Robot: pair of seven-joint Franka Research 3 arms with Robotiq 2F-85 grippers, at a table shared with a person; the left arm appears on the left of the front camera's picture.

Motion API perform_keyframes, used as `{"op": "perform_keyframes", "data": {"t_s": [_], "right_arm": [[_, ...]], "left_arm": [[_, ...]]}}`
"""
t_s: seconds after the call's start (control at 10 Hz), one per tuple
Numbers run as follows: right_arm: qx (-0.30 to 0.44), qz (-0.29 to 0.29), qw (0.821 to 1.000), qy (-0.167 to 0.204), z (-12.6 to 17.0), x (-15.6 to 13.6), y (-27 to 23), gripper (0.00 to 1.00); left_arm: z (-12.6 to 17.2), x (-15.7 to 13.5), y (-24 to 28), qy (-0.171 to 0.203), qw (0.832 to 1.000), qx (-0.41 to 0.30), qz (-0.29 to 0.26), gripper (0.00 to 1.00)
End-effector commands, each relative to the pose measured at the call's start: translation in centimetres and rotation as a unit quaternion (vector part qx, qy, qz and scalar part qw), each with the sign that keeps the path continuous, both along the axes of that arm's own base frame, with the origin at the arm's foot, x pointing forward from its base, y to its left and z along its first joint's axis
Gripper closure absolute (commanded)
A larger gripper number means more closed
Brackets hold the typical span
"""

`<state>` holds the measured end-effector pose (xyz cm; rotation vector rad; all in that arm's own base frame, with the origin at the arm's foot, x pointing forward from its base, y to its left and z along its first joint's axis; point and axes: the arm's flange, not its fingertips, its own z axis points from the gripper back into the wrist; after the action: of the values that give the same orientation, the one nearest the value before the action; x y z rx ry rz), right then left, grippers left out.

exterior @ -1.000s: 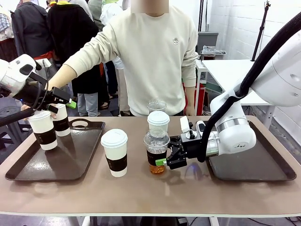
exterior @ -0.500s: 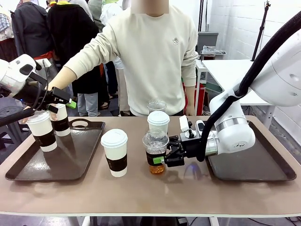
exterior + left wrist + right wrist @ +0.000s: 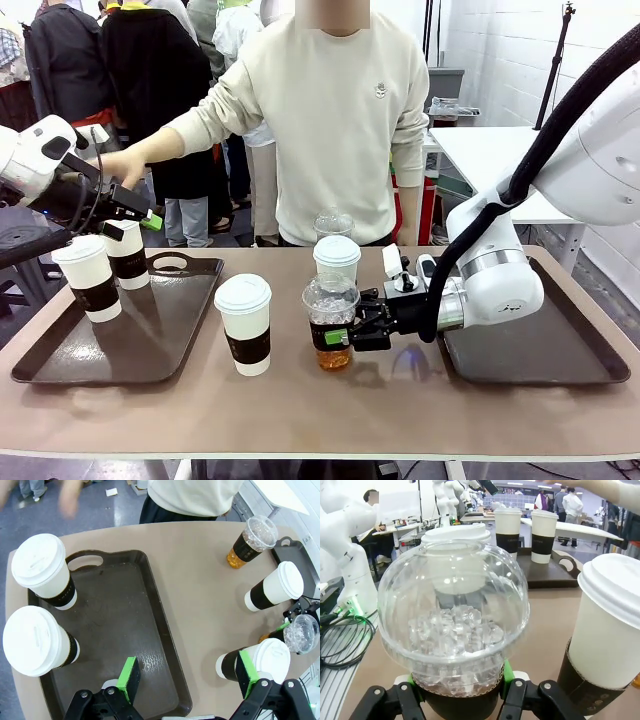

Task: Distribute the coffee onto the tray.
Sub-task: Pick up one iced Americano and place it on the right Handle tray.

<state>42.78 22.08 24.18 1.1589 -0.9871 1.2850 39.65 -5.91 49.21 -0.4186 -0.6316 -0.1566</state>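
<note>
clear dome-lidded cup (image 3: 452,615) clamped in right tool (image 3: 337,337) at dark sleeve (image 3: 462,697) — left tool (image 3: 188,675) apart.

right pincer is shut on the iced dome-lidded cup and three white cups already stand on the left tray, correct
Not three: the left tray holds two white cups, as the left wrist view shows. The rest holds: the right pincer is shut on the iced dome-lidded cup.
</note>
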Motion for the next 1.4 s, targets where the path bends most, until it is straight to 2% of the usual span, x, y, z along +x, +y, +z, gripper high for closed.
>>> {"op": "perform_keyframes", "data": {"t_s": [0.0,0.4,0.6,0.7,0.9,1.2,1.3], "right_arm": [[0.017,0.012,1.000,0.013,2.1,-1.7,-1.6,0.36],[-0.005,-0.025,1.000,-0.018,7.6,-4.1,-6.7,0.36],[-0.011,-0.088,0.995,-0.035,9.6,-3.7,-10.4,0.36],[-0.007,-0.126,0.991,-0.033,10.2,-3.0,-12.4,0.36],[-0.002,-0.168,0.985,-0.030,11.1,-1.2,-16.1,0.36],[-0.020,-0.167,0.985,-0.026,12.2,1.5,-19.9,0.36],[-0.021,-0.175,0.984,-0.037,11.1,0.2,-19.5,0.36]], "left_arm": [[0.0,0.0,0.1,-0.001,1.000,-0.003,0.004,0.00],[0.0,0.0,0.1,-0.001,1.000,-0.003,0.004,0.00],[0.0,0.0,0.1,-0.001,1.000,-0.003,0.004,0.00],[0.0,0.0,0.1,-0.001,1.000,-0.003,0.004,0.00],[0.0,0.0,0.1,-0.001,1.000,-0.003,0.004,0.00],[0.0,0.0,0.1,-0.001,1.000,-0.003,0.004,0.00],[0.0,0.0,0.1,-0.001,1.000,-0.003,0.004,0.00]]}}
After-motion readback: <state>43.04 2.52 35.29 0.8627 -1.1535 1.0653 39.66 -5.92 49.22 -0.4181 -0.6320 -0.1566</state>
